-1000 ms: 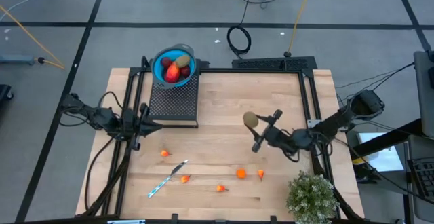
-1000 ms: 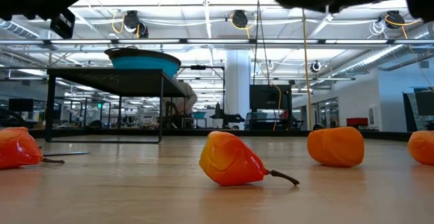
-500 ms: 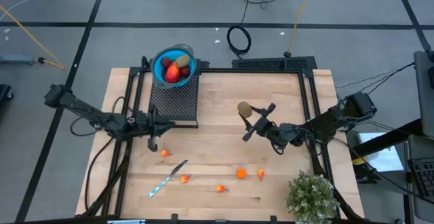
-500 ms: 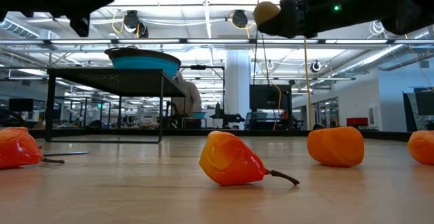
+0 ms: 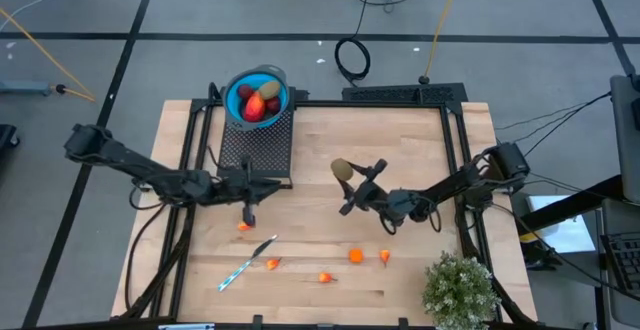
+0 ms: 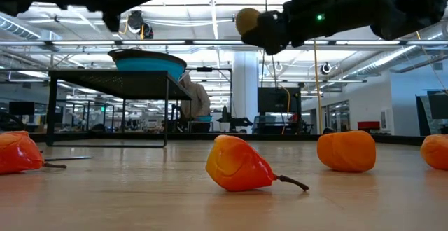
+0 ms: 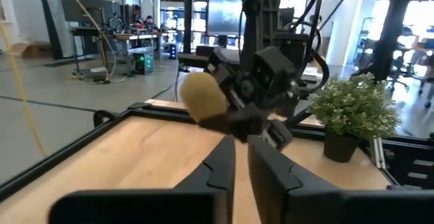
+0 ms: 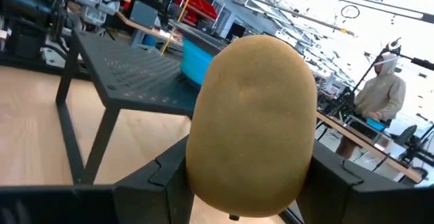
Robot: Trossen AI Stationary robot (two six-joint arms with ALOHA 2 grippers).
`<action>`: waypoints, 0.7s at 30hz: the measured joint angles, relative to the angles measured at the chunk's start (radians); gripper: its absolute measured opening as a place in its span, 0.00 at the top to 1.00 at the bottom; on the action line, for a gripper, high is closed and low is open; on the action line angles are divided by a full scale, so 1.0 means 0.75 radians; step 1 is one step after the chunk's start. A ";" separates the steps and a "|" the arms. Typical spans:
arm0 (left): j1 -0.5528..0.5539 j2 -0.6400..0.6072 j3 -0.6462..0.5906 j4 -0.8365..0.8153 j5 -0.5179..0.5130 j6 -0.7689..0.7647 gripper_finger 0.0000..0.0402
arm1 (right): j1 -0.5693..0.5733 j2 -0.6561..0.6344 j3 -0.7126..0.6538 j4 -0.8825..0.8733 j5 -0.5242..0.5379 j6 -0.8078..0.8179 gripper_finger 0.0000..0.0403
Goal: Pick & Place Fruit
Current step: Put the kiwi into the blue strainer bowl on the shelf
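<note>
One olive-brown fruit [image 5: 341,169] sat gripped in the right pincer [image 5: 349,184]; carrying it level to the blue bowl [image 5: 257,96] beyond seemed wise; left pincer [image 5: 247,212] nearly closed, empty.

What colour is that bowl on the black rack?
Bright blue plastic bowl; clearest in the high view.

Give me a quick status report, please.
Right gripper holds olive-brown fruit aloft mid-table. Left gripper nearly shut, empty, above orange bit. Path to blue bowl clear.
</note>
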 joint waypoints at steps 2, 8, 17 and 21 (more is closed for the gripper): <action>0.015 0.051 0.041 -0.001 0.014 0.020 0.84 | 0.000 0.042 0.036 0.004 -0.001 -0.013 0.53; 0.065 0.177 0.122 -0.004 0.102 0.019 0.64 | 0.009 0.115 0.117 0.002 -0.001 -0.071 0.53; 0.122 0.353 0.246 -0.007 0.173 -0.009 0.38 | 0.037 0.147 0.201 -0.007 -0.099 -0.105 0.53; 0.140 0.444 0.337 -0.064 0.173 -0.008 0.32 | 0.039 0.147 0.210 -0.015 -0.106 -0.114 0.54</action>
